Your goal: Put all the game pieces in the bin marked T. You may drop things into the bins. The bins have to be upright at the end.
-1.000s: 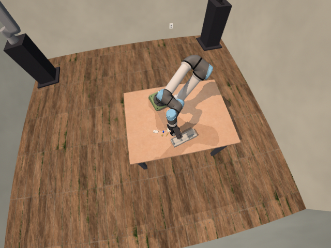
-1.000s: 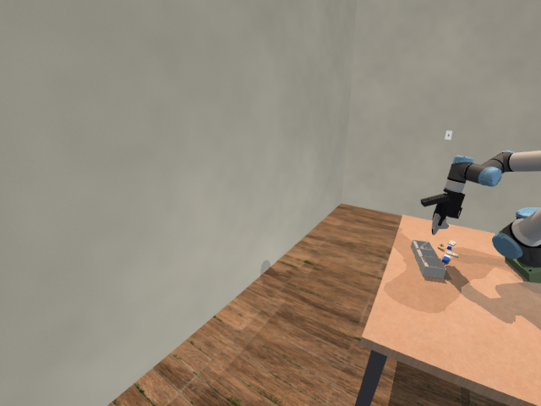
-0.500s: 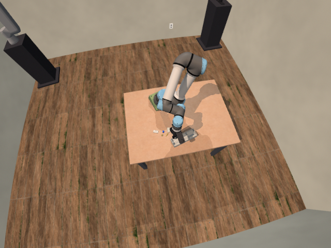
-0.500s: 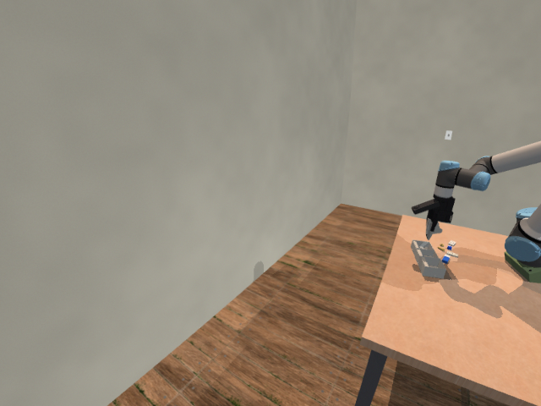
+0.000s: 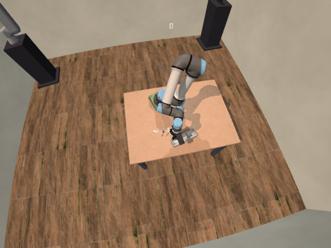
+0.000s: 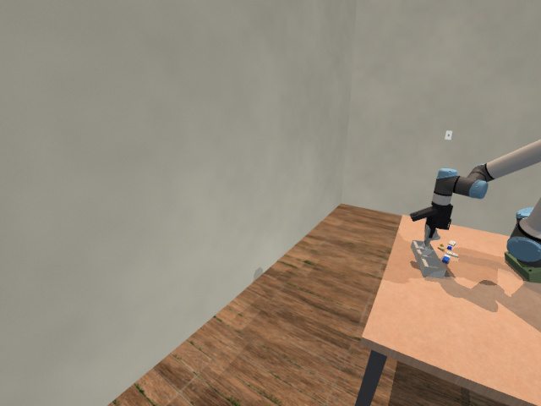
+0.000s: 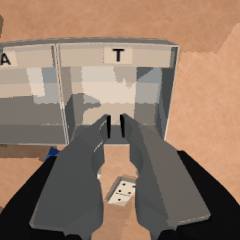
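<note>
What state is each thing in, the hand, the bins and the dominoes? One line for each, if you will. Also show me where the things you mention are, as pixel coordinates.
Hand (image 5: 175,138) (image 6: 427,244) (image 7: 115,116): closed, nothing seen between its fingertips
Bin T (image 5: 174,145) (image 6: 415,249) (image 7: 90,57): upright, uncovered
Bin A (image 7: 30,56): upright, uncovered
Nearer domino (image 5: 168,129) (image 6: 452,254) (image 7: 121,191): flat, dots up
Farther domino (image 5: 155,131) (image 6: 451,243): out of the bins

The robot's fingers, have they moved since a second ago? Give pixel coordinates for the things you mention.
Yes. In the exterior view, the fingers (image 6: 433,236) have come down and to the picture's left, now at the far end of the grey bin row (image 5: 190,138) (image 6: 433,272) (image 7: 30,134).
</note>
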Robot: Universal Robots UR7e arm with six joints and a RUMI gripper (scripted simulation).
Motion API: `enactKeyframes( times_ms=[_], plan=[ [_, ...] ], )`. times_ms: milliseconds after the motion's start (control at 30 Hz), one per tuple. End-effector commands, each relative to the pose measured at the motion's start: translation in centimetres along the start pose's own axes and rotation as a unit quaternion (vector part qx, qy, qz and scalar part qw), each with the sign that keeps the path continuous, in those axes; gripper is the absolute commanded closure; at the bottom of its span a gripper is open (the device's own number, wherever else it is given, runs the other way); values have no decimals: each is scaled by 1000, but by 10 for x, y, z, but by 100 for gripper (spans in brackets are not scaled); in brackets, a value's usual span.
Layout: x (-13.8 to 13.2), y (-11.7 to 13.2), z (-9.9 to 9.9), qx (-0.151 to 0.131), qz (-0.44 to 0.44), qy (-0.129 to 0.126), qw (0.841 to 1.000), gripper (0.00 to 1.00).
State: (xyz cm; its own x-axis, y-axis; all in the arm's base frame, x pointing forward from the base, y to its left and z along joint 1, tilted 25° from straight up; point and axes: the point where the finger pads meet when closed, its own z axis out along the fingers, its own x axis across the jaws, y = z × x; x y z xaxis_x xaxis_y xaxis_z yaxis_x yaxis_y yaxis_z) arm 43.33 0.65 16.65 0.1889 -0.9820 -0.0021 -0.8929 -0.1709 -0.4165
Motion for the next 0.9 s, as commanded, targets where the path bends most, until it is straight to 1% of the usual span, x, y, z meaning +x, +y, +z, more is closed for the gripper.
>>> enactKeyframes(
  times_ms=[0,67,867],
  plan=[
    [0,-1,11,0,0,1,1000,96],
    [0,-1,14,0,0,1,1000,96],
    [0,-1,14,0,0,1,1000,96]
  ],
)
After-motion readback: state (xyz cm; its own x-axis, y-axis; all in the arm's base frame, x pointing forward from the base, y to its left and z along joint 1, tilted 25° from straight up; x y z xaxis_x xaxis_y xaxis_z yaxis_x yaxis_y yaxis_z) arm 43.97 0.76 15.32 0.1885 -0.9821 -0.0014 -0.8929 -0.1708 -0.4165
